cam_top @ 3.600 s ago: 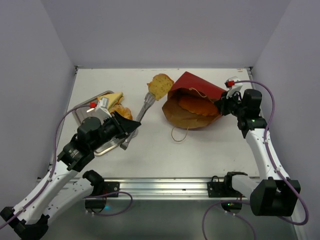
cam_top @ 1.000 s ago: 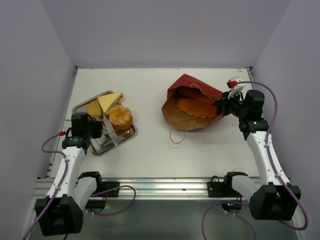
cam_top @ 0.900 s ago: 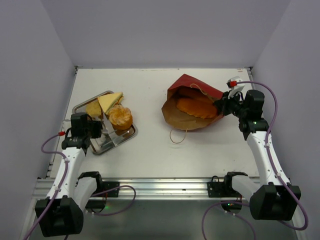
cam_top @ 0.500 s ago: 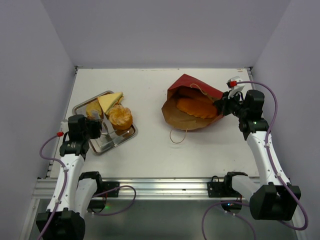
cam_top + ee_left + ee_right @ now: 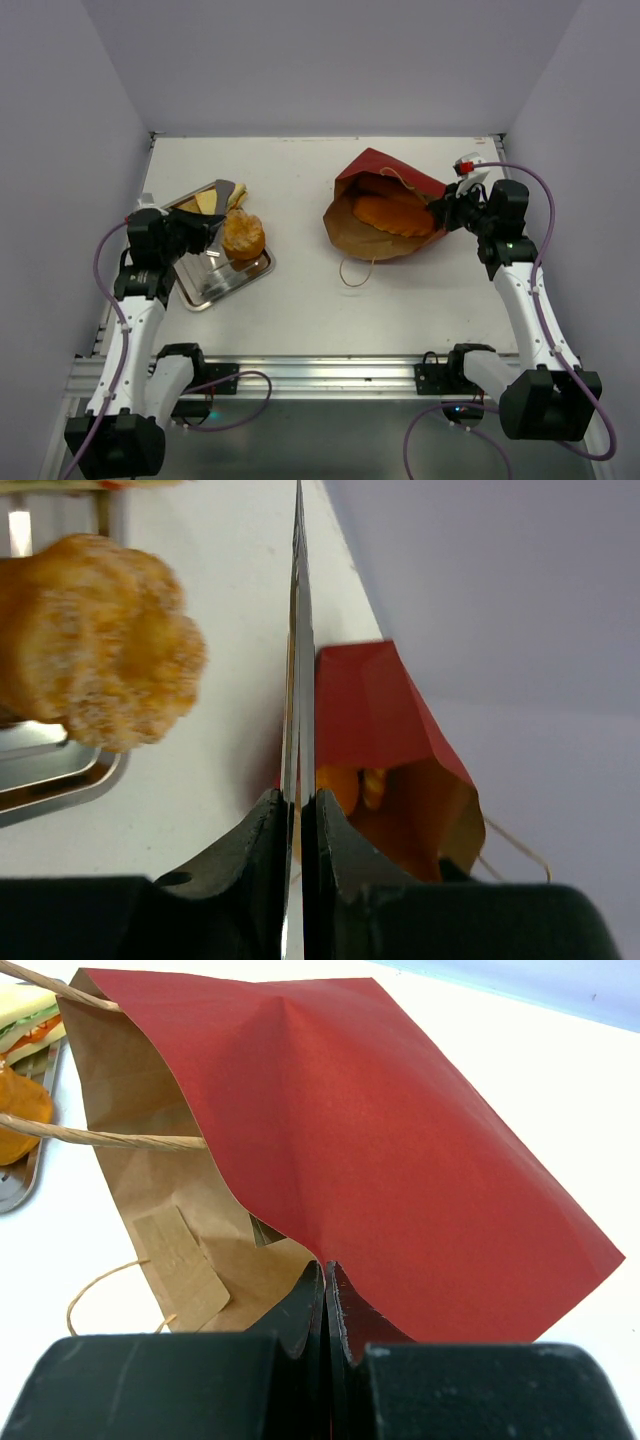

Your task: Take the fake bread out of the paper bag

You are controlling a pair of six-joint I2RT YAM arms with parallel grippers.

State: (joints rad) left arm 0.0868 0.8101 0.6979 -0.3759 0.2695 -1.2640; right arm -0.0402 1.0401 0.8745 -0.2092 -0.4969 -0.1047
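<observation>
Currently the left claw (image 5: 298, 805) is clamped on the thin metal tongs (image 5: 298, 630). In the left wrist view they show edge-on, as a narrow blade rising from between the closed fingers. From above, this claw sits over the far left part of the square metal tray (image 5: 215, 285), near the left side of the white table (image 5: 300, 310).

On that tray rests the round orange-brown bun (image 5: 243, 234). The pale-yellow triangular sandwich wedge (image 5: 207, 202) lies just behind the bun, partly hidden by the claw and tongs. I cannot tell whether any other piece lies under them.

The dark red paper bag (image 5: 385, 170) lies on its side right of the table's centre, well apart from the tray. Its brown kraft inside is open to the overhead camera. The long golden-orange rolls (image 5: 390, 213) lie inside the bag, against the brown lining.

The right claw (image 5: 327, 1280) is closed on the edge of the bag's red upper wall, at the bag's right end, with the paper pinched between its fingers. One of the tan cord handles (image 5: 355, 272) loops out onto the table in front of the bag's mouth.
</observation>
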